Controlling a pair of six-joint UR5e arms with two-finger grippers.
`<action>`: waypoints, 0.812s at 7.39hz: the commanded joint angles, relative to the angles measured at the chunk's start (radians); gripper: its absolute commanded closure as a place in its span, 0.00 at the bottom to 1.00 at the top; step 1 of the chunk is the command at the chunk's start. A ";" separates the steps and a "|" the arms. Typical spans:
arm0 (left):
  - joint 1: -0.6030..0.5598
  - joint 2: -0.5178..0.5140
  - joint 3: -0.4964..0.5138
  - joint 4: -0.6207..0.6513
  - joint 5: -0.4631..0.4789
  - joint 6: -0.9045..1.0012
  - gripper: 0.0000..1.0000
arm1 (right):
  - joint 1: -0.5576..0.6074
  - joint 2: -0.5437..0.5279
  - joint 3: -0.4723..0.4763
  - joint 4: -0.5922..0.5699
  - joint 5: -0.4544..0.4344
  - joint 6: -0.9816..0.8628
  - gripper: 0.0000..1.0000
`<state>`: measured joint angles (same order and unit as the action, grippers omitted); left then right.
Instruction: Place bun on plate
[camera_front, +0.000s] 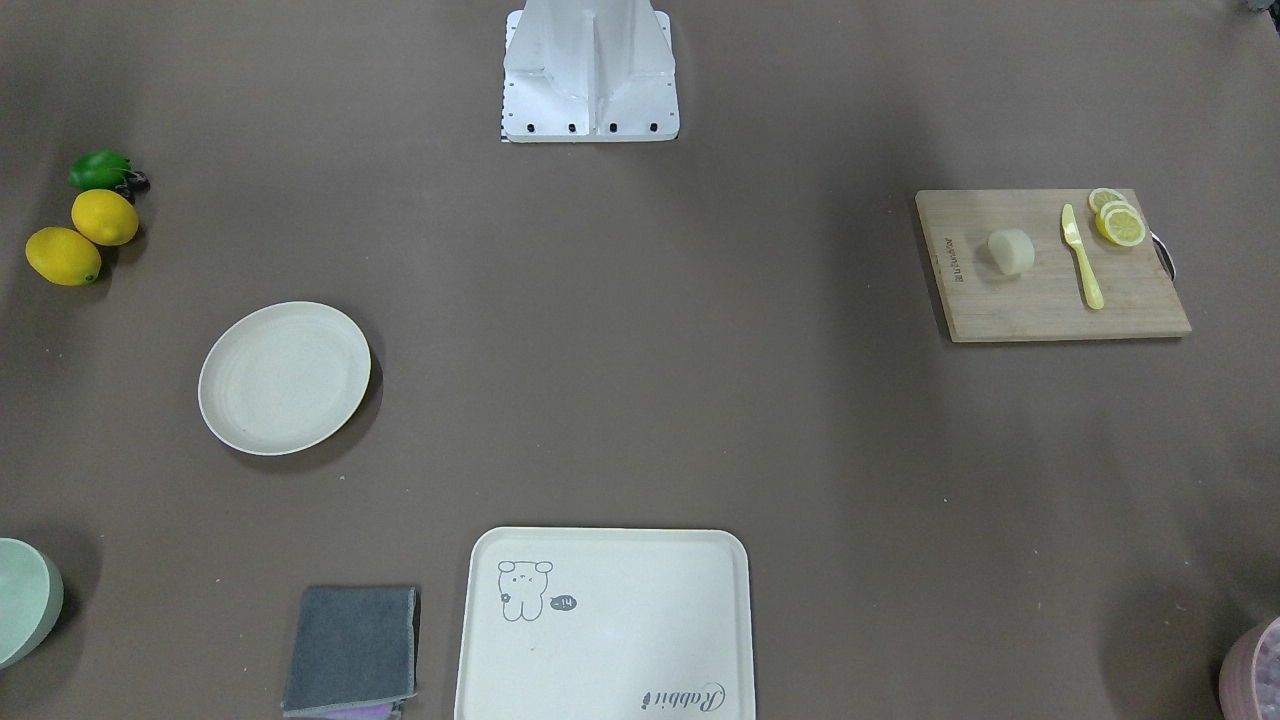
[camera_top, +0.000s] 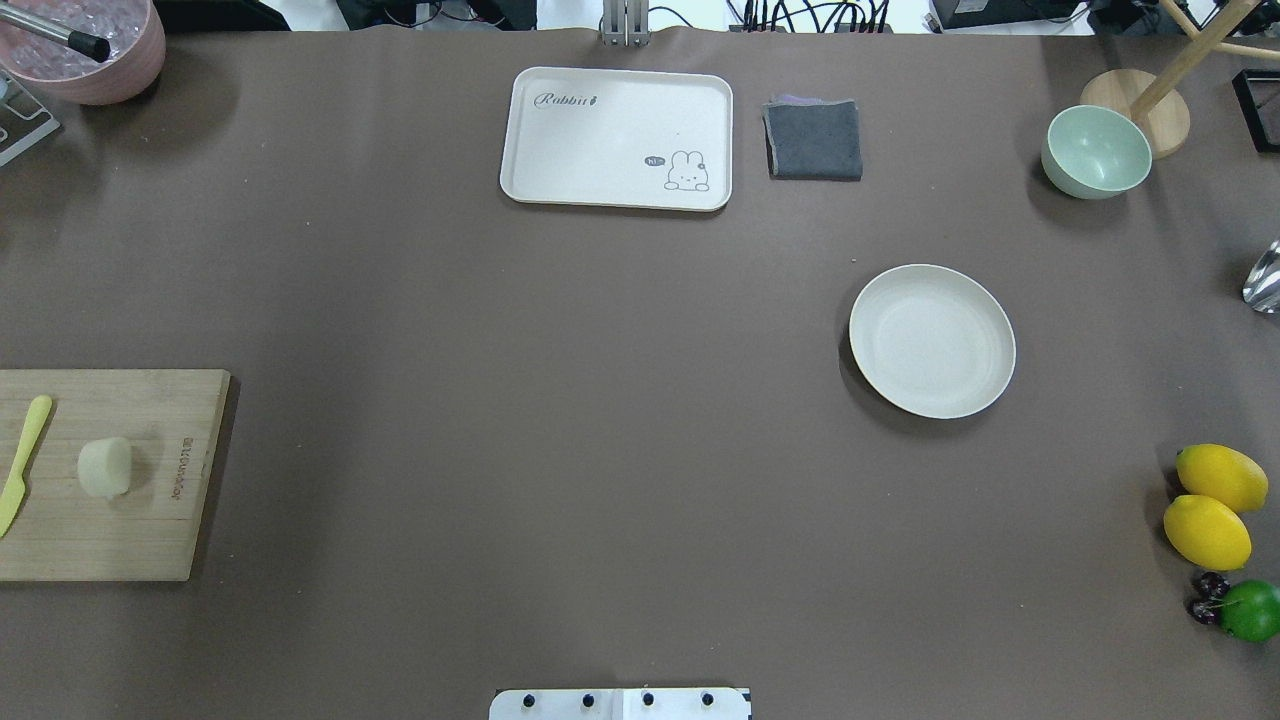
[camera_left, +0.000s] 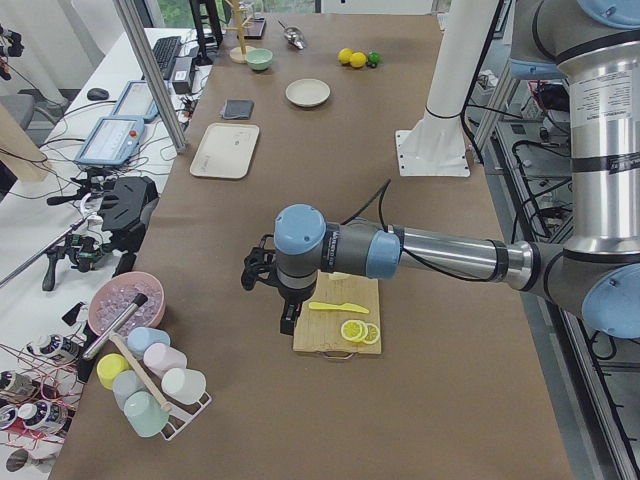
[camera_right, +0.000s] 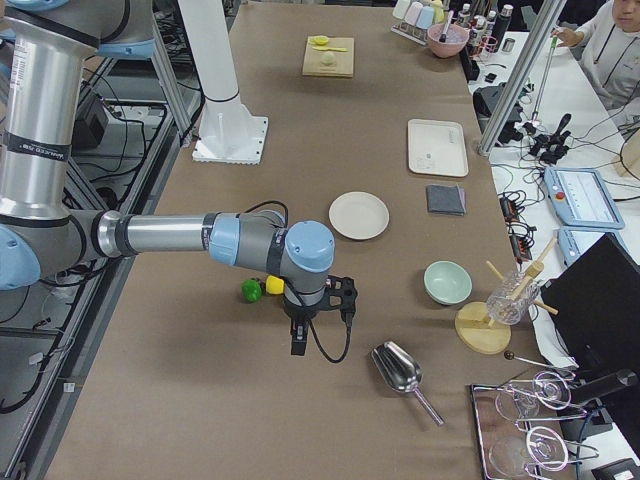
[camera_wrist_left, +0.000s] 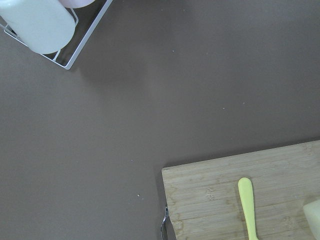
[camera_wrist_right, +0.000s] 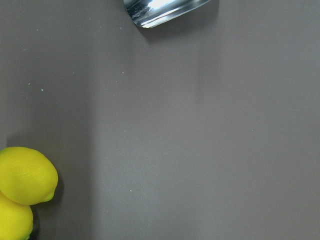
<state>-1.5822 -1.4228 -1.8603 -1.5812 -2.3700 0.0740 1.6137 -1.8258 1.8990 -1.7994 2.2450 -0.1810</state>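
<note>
Resting on a rectangular light wooden cutting board (camera_front: 1040, 305), the small cream-white rounded bun (camera_front: 1010, 250) is sitting on the robot's left side of the brown table. A slim yellow plastic knife (camera_front: 1082, 258) is lying just beside it on the same board, and a few overlapping yellow lemon slices (camera_front: 1118, 218) are sitting past the knife at the board's corner. The left gripper (camera_left: 287, 320) is hanging over the table at the board's outer end, apart from the bun; whether its fingers are spread or pressed together I cannot tell, since only the side view is showing it.

The round shallow cream-white plate (camera_front: 285, 378) is lying well apart from the bun, on the robot's right side, with nothing on it. Two whole yellow lemons (camera_front: 85, 235) and a small green round fruit (camera_front: 98, 170) are clustering near that table end. The right gripper (camera_right: 298, 345) is hovering beside those fruits, close to a shiny metal scoop (camera_right: 398, 370); its finger state I cannot tell either.

A rectangular cream tray with a little animal drawing (camera_front: 620, 620) and a folded dark grey cloth (camera_front: 352, 648) are lying side by side at the far edge, with a pale green bowl (camera_top: 1096, 150) farther along.
</note>
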 joint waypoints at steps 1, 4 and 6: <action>-0.012 0.002 -0.020 -0.006 0.000 0.004 0.03 | 0.000 0.000 0.002 0.000 0.005 0.000 0.00; -0.012 -0.014 -0.042 -0.010 -0.005 0.004 0.03 | 0.000 0.014 0.006 0.036 0.056 0.002 0.00; -0.012 -0.027 -0.056 -0.141 -0.005 -0.003 0.03 | 0.000 0.010 0.000 0.258 0.129 0.020 0.00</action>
<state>-1.5942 -1.4423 -1.9141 -1.6419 -2.3740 0.0765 1.6137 -1.8173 1.9032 -1.6569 2.3320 -0.1744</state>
